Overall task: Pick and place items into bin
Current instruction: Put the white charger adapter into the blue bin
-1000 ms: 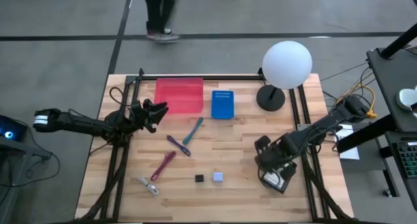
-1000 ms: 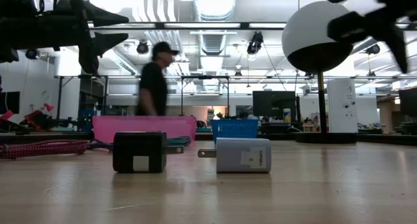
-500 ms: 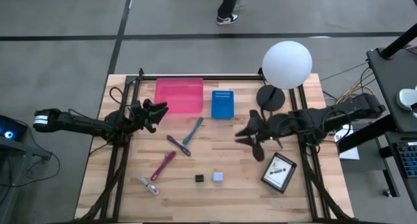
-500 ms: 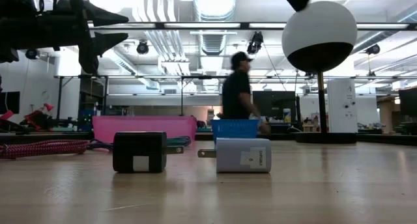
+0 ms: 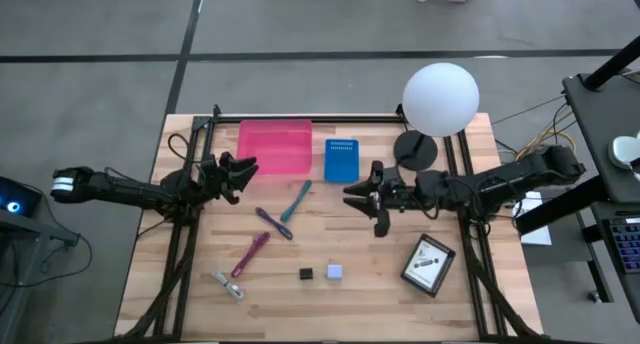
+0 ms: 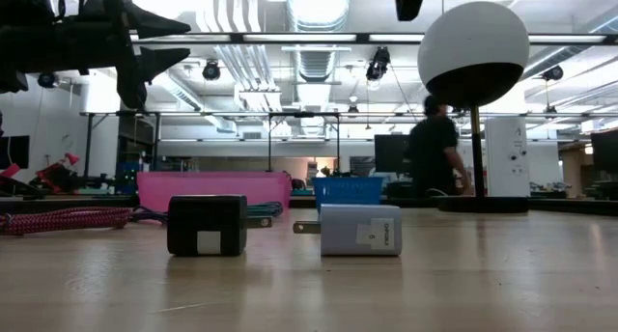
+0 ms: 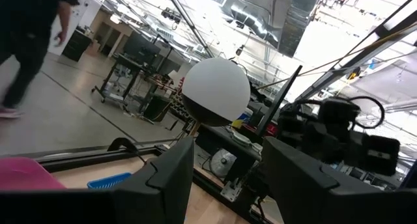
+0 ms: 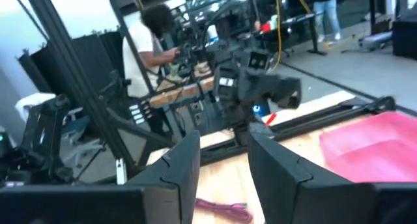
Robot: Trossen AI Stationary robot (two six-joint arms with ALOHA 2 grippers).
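Observation:
My left gripper [image 5: 240,169] hangs open in the air beside the left end of the pink bin [image 5: 275,146]. My right gripper [image 5: 366,206] is open above the bare middle of the table, right of the teal cable [image 5: 296,202], and holds nothing. The purple cable [image 5: 273,223], magenta cable [image 5: 250,254], silvery clip [image 5: 228,285], black cube [image 5: 306,274] and lavender cube [image 5: 334,272] lie flat on the wood. A white printed card [image 5: 428,264] lies near the right front. In the low view both cubes [image 6: 207,225] [image 6: 359,229] stand on the table.
A small blue bin [image 5: 341,160] stands right of the pink one. The white globe lamp [image 5: 440,99] rises at the far right on a dark round base [image 5: 415,150], close behind my right arm. A person [image 6: 435,153] walks in the room behind. Bare wood lies at the near edge.
My right gripper has left the card at the near right corner, risen, and swung toward the far edge and the table's middle; the card stays flat where it was. A person has walked from left to right behind the table.

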